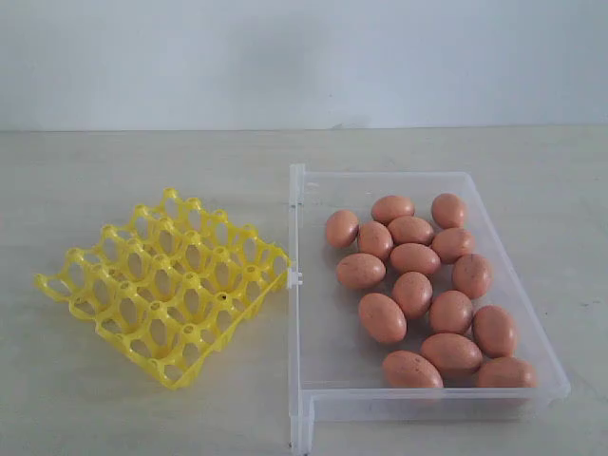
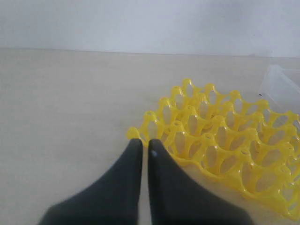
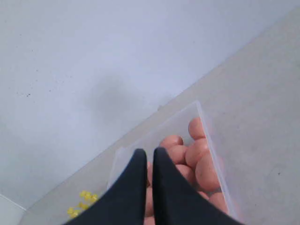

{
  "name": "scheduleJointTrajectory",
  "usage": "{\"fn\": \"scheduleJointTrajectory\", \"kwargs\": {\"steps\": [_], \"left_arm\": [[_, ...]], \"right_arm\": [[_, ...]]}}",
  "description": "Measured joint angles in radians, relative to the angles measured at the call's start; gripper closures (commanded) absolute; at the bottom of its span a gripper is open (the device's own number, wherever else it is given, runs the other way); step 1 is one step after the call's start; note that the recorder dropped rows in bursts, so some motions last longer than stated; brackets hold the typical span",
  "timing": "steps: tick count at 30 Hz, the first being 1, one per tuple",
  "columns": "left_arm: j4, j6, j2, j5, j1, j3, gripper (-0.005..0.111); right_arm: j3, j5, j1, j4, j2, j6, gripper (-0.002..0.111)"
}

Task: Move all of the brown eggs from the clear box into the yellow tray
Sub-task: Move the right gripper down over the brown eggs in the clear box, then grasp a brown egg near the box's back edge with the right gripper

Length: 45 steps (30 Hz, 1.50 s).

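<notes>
exterior: brown eggs [image 1: 414, 258] in clear box [image 1: 318, 366] | wrists: left fingers [image 2: 124, 183], right fingers [image 3: 133, 187] together

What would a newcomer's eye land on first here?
The brown eggs stand out first, clustered in the clear box on the right of the exterior view. Next comes the bright yellow tray just left of the box, turned at an angle, with every cup empty.

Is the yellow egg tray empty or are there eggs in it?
Empty. Every cup of the yellow tray is bare; the brown eggs all lie in the clear box.
</notes>
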Motion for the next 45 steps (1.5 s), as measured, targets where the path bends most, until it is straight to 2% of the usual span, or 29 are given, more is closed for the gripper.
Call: {"fn": "scheduleJointTrajectory", "kwargs": {"steps": [3,5,8,10,12,14,15,17,20,21,22,23,26,27,28,30,31,32,33,34,39,45], "left_arm": [[0.000,0.000,0.000,0.000,0.000,0.000,0.103],[0.000,0.000,0.000,0.000,0.000,0.000,0.103],[0.000,0.000,0.000,0.000,0.000,0.000,0.103],[0.000,0.000,0.000,0.000,0.000,0.000,0.103],[0.000,0.000,0.000,0.000,0.000,0.000,0.103],[0.000,0.000,0.000,0.000,0.000,0.000,0.103],[0.000,0.000,0.000,0.000,0.000,0.000,0.103],[0.000,0.000,0.000,0.000,0.000,0.000,0.103],[0.000,0.000,0.000,0.000,0.000,0.000,0.103],[0.000,0.000,0.000,0.000,0.000,0.000,0.103],[0.000,0.000,0.000,0.000,0.000,0.000,0.103],[0.000,0.000,0.000,0.000,0.000,0.000,0.103],[0.000,0.000,0.000,0.000,0.000,0.000,0.103],[0.000,0.000,0.000,0.000,0.000,0.000,0.103],[0.000,0.000,0.000,0.000,0.000,0.000,0.103],[0.000,0.000,0.000,0.000,0.000,0.000,0.103],[0.000,0.000,0.000,0.000,0.000,0.000,0.103],[0.000,0.000,0.000,0.000,0.000,0.000,0.103],[0.000,0.000,0.000,0.000,0.000,0.000,0.103],[0.000,0.000,0.000,0.000,0.000,0.000,0.103],[0.000,0.000,0.000,0.000,0.000,0.000,0.103],[0.000,0.000,0.000,0.000,0.000,0.000,0.103]], "right_arm": [[0.000,0.023,0.000,0.019,0.000,0.028,0.109],[0.002,-0.032,0.000,0.022,0.000,0.039,0.109],[0.002,-0.428,0.000,0.045,-0.001,0.037,0.109],[-0.029,-0.758,0.000,0.165,0.034,-0.053,0.109],[-0.124,-0.903,0.000,0.344,0.122,-0.230,0.109],[-0.233,-0.900,-0.001,0.433,0.236,-0.452,0.109],[-0.313,-0.836,-0.001,0.443,0.314,-0.590,0.109],[-0.428,-0.687,-0.001,0.412,0.475,-0.729,0.109],[-0.760,-0.138,-0.001,0.230,0.889,-0.938,0.109],[-0.914,0.117,-0.001,0.165,1.057,-0.972,0.109],[-0.995,0.272,-0.001,0.139,1.178,-0.982,0.109],[-1.148,0.485,-0.001,0.108,1.334,-0.993,0.109],[-1.425,0.910,-0.001,0.095,1.625,-0.981,0.108],[-1.485,0.999,0.001,0.095,1.692,-0.953,0.108],[-1.526,1.029,0.005,0.090,1.742,-0.909,0.107],[-1.547,1.060,0.027,0.073,1.816,-0.855,0.097],[-1.547,1.062,0.034,0.071,1.832,-0.849,0.085],[-1.550,1.069,0.056,0.067,1.859,-0.831,0.078],[-1.552,1.070,0.068,0.067,1.870,-0.827,0.063],[-1.554,1.071,0.095,0.063,1.895,-0.827,0.056],[-1.554,1.062,0.135,-0.039,1.967,-0.815,0.053],[-1.554,1.027,0.135,-0.056,1.976,-1.057,0.053]]}}
